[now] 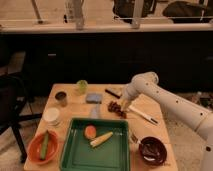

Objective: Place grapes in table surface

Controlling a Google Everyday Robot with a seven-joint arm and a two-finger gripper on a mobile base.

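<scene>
The grapes point(117, 108), a small bunch of dark reddish-brown berries, lie on the light wooden table surface point(76, 108), right of the blue sponge point(93, 97). My gripper point(123, 104) comes down from the white arm at the right and sits above the right end of the bunch, several centimetres clear of it.
A green tray point(75, 149) at the front holds an orange fruit point(90, 131) and a corn cob point(101, 139). A dark brown bowl point(152, 150) is front right, an orange bowl point(42, 146) front left. A white cup point(51, 116), metal cup point(61, 98), green cup point(82, 86) and utensils point(143, 115) also stand here.
</scene>
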